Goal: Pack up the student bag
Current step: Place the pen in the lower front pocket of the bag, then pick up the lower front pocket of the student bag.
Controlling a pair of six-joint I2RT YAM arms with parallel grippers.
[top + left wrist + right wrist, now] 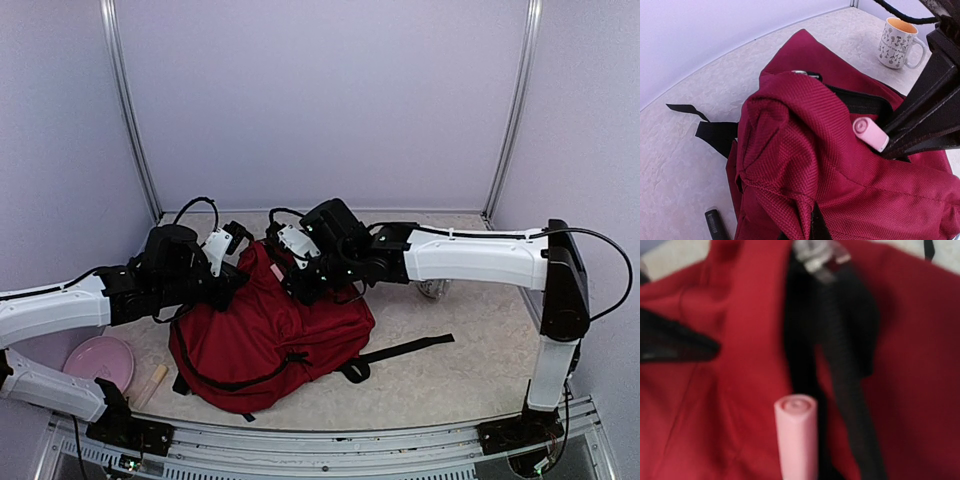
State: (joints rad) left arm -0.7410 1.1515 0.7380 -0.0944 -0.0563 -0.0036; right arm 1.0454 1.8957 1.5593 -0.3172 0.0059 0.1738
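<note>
The dark red student bag (pixel 265 340) lies in the middle of the table with its top toward the back. My left gripper (pixel 236 281) is shut on a bunched fold of the bag's fabric (pixel 805 200) at the opening's edge and lifts it. My right gripper (pixel 293 277) is shut on a small pink tube (pixel 870 134) and holds it tip-first at the bag's dark open mouth (pixel 805 355). The tube also shows in the right wrist view (pixel 796 437). The inside of the bag is hidden.
A flowered mug (pixel 898 43) stands behind the bag on the right. A pink plate (pixel 98 360) and a wooden stick (pixel 152 385) lie at the front left. A black marker (pixel 717 225) lies beside the bag. A black strap (pixel 410 348) trails right.
</note>
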